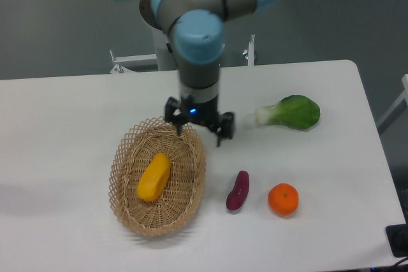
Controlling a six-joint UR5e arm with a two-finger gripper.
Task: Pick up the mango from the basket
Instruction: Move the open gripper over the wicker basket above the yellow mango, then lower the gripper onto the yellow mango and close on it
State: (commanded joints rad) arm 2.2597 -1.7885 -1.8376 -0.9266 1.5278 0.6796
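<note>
basket of light tan wicker sits on the left half of the white counter, oval, with an open lattice rim; mango lies inside it — yellow-orange, oblong, set at a slant along the basket's floor, nothing else in there with it; tool hangs over the basket's upper right rim, fingers spread apart and empty, well clear of the mango, a small blue light glowing on its body; arm above it is grey with pale blue joint caps, reaching from a pedestal behind the counter; to the right of the basket, a purple sweet potato lies on the counter, and just beyond it a round orange; further back on the right — a green leafy vegetable with a white stem; floor behind the counter is dull grey.
</note>
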